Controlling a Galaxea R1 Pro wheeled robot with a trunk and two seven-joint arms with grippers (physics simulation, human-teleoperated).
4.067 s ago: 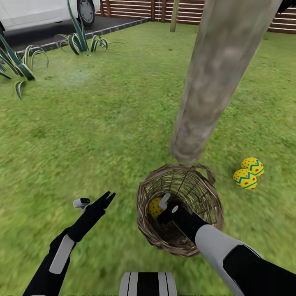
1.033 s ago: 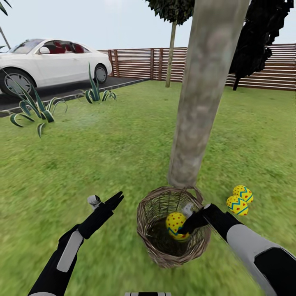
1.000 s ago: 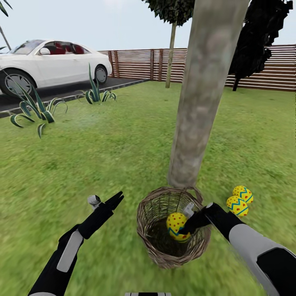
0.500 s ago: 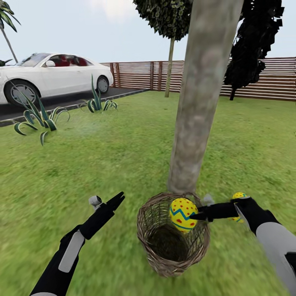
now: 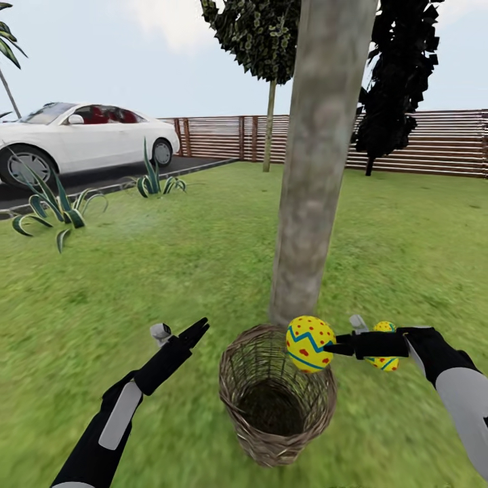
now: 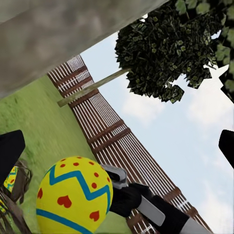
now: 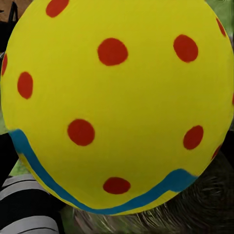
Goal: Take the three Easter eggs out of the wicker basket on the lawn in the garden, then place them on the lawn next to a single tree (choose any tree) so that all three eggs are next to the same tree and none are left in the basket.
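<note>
Egg (image 5: 310, 343) in right tool (image 5: 330, 347)

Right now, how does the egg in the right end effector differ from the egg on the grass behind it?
The held egg hangs above the wicker basket rim, gripped by the right end effector; the grass egg lies on the lawn right of the tree. The held egg shows whole; the grass egg is half hidden behind the arm. Both are yellow with blue zigzags.
</note>
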